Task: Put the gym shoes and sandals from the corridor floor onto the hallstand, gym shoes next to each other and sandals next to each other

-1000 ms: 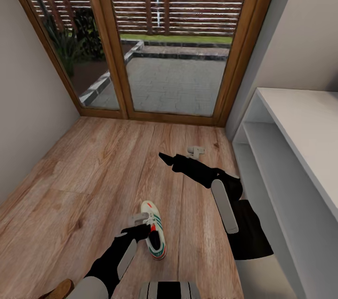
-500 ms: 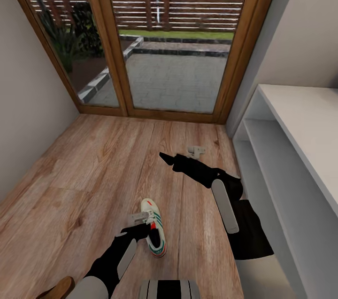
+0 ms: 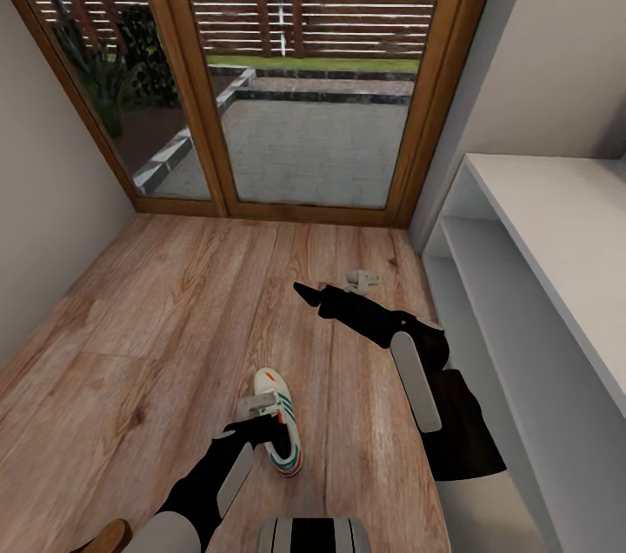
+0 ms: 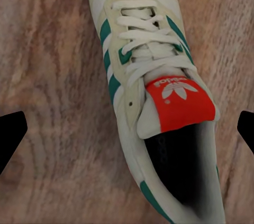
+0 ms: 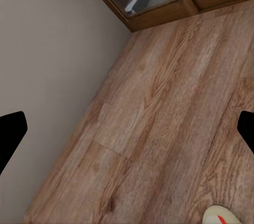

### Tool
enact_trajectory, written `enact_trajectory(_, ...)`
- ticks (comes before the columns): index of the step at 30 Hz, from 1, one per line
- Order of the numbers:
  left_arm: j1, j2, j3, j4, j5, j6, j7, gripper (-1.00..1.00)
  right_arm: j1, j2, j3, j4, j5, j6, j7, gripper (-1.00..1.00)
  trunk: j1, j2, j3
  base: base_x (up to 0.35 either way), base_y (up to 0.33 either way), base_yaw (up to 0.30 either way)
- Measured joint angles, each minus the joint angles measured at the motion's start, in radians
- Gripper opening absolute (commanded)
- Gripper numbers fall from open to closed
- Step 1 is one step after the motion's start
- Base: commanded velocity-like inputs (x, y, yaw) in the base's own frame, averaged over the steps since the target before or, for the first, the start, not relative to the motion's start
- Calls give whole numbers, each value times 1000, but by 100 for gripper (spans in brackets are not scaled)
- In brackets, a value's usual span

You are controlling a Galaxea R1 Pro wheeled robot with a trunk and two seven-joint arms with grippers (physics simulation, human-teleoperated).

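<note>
Wood floor (image 3: 174, 318) carried one gym shoe (image 3: 280, 423) left of the rack (image 3: 539, 275). Left tool (image 3: 258, 404) hung spread above it; right tool (image 3: 361, 281) spread, empty. Off-centre closing might nudge it away.

One gym shoe (image 3: 277, 421) is lying on the corridor floor (image 3: 174, 318) toward six o'clock in the head view, its toe pointing to twelve. The left gripper (image 3: 257, 404) is hovering just at the shoe's nine o'clock side, over its edge; whether it is touching cannot be told. The right gripper (image 3: 362, 280) is hanging well apart, toward one o'clock from the shoe, above bare planks. The hallstand (image 3: 556, 240) is running along the three o'clock edge, its pale shelves open. Wood-framed glass doors (image 3: 296, 75) are standing at twelve o'clock.
</note>
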Motion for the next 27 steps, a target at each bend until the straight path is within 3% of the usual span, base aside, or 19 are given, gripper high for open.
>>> enact_trajectory(12,0,0,0,3,0,-1,-2,100,0,1,6,2,-2,-1,1,100,0,0,0,0,0,-116)
enact_trajectory(15,0,0,1,3,0,-1,-4,100,0,1,62,2,-7,-1,2,100,0,0,0,0,0,-48)
enact_trajectory(16,0,0,1,3,0,-1,-5,100,0,1,73,2,-13,-2,3,100,0,0,0,0,0,-14)
enact_trajectory(17,0,0,1,3,0,-1,-8,100,0,1,100,2,-51,-1,3,100,0,0,0,0,0,-11)
enact_trajectory(18,0,0,1,3,0,-1,-8,100,0,1,105,2,-64,-1,3,100,0,0,0,0,0,-9)
enact_trajectory(22,0,0,1,3,0,-1,-10,100,0,1,114,3,-108,-1,2,100,0,0,0,0,0,-5)
enact_trajectory(27,0,0,1,3,0,-1,-10,100,0,1,118,3,-136,-1,2,100,0,0,0,0,0,-2)
